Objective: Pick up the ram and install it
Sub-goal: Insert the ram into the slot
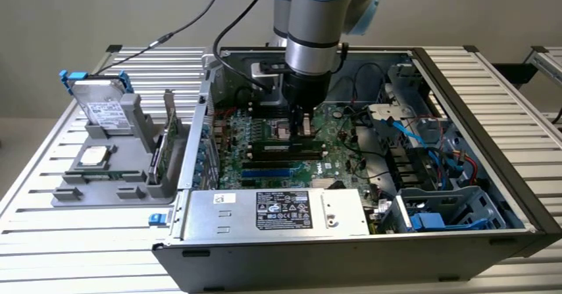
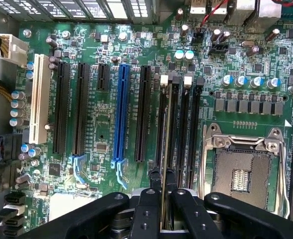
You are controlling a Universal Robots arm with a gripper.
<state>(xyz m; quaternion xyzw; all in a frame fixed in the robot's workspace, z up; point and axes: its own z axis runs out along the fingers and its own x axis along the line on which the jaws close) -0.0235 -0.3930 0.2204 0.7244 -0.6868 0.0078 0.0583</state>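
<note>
Holding the ram (image 2: pixel 164 124) pinched on edge in the gripper (image 2: pixel 162 191), low over the black memory slots (image 2: pixel 187 134) just beside the CPU socket (image 2: pixel 241 174), toward the side of that bank away from the socket. Cannot tell whether already seated or just above the slot. Risk of jamming one end, bowing the board or scraping contacts if pressed down while skewed, or with the notch off its key.

Plain grey wall (image 1: pixel 70 11), slatted table (image 1: pixel 79 241), perhaps aluminium.

Robotics lab: slatted bench (image 1: pixel 35 241), opened computer case (image 1: pixel 351 258)
</note>
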